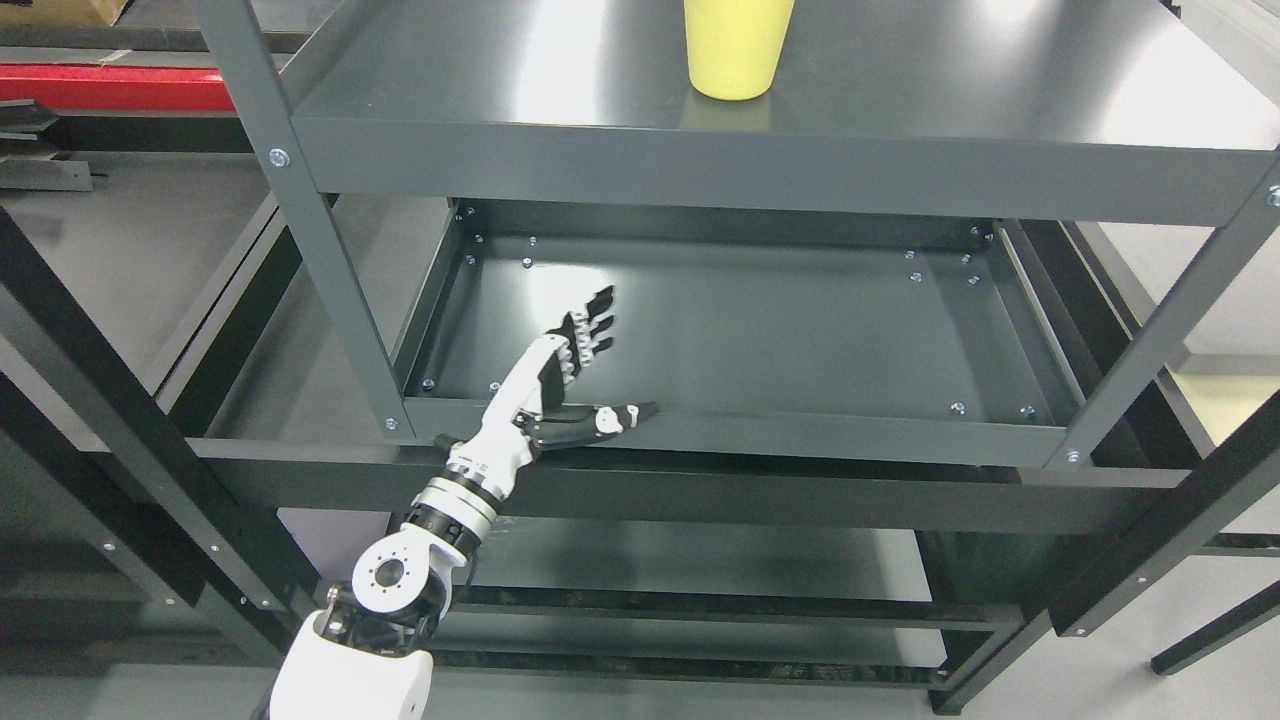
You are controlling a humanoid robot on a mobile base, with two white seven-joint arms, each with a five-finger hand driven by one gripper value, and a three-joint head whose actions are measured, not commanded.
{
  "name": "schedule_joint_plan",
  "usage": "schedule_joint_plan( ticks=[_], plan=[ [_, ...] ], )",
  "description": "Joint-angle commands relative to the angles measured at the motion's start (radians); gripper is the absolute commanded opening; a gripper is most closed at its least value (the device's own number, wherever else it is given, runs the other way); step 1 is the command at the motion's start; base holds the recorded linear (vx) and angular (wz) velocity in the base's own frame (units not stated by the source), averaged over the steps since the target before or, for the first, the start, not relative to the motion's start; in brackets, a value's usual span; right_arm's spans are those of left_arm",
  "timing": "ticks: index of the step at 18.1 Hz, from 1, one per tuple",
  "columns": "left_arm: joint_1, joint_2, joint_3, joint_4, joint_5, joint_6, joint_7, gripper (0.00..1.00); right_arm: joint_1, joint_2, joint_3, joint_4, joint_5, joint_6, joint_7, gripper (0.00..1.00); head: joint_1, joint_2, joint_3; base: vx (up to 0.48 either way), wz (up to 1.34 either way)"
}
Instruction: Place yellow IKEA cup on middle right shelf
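**Cup on upper board, hand below**

Yellow cup (738,50) stands upright near the front edge of the upper shelf (900,150); left hand (575,375), fingers spread and empty, hovers over the lower shelf's (800,330) front-left corner; whether a grasp or a withdrawal comes next is unclear; either way, steer clear of the board edge.

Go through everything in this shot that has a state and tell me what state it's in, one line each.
Yellow cup: upright on the upper shelf, top cut off by the picture edge, not held.
Left robot hand: open, fingers extended, holding nothing, over the front edge of the tray shelf below.
Tray shelf: nothing standing on it.
Right robot hand: not in view.
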Motion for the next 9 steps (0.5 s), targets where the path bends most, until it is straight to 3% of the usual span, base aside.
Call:
schedule_joint_plan(
  ticks=[1, 9],
  plan=[
    [0.017, 0.0, 0.067, 0.0, -0.045, -0.005, 0.13, 0.99, 0.014, -0.017, 0.017, 0.0, -0.025, 0.0, 0.006, 0.99, 0.0, 0.0, 0.0, 0.0, 0.0],
    [0.011, 0.0, 0.027, -0.035, -0.045, -0.007, 0.13, 0.99, 0.014, -0.017, 0.017, 0.0, -0.025, 0.0, 0.006, 0.99, 0.0, 0.0, 0.0, 0.0, 0.0]
  ],
)
